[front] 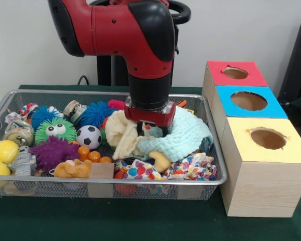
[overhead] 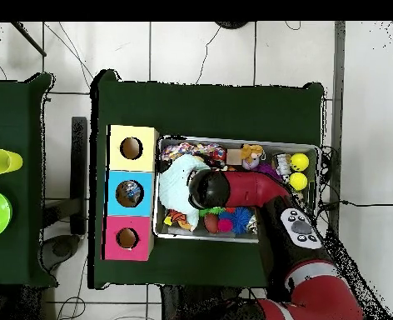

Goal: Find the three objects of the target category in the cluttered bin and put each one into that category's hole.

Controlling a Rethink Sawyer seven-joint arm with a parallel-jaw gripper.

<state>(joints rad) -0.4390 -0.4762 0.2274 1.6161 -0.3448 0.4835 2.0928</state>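
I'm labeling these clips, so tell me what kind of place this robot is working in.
Probably a robotics lab, set up for a sorting test: a green-covered table on a tiled floor with loose cables, a wire bin of toys, and three wooden boxes with coloured, holed tops.

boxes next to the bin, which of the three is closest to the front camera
The yellow-topped box. In the front view it sits lowest and largest in the row, with the blue-topped box behind it and the red-topped box farthest back.
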